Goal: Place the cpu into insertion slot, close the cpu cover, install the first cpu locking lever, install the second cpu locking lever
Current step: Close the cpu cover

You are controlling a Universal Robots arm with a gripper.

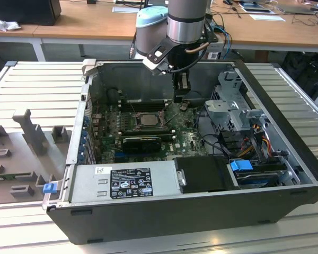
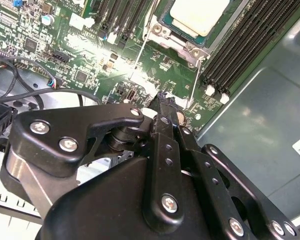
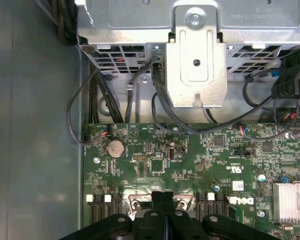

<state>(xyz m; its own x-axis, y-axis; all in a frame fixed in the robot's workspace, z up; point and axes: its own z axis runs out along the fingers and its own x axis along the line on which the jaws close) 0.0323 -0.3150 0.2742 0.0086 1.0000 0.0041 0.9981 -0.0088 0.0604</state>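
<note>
Your claw point(image 3: 162, 196) has its fingers pressed together just above the circuit board point(image 3: 190, 165); nothing is pinched between them. In the second wrist view the cpu point(image 2: 200, 14) lies flat, framed by the cover point(image 2: 176, 36), and its far part is cut off at the picture's edge. A thin wire lever point(image 2: 197, 82) runs near the fingertips; contact is unclear.
</note>
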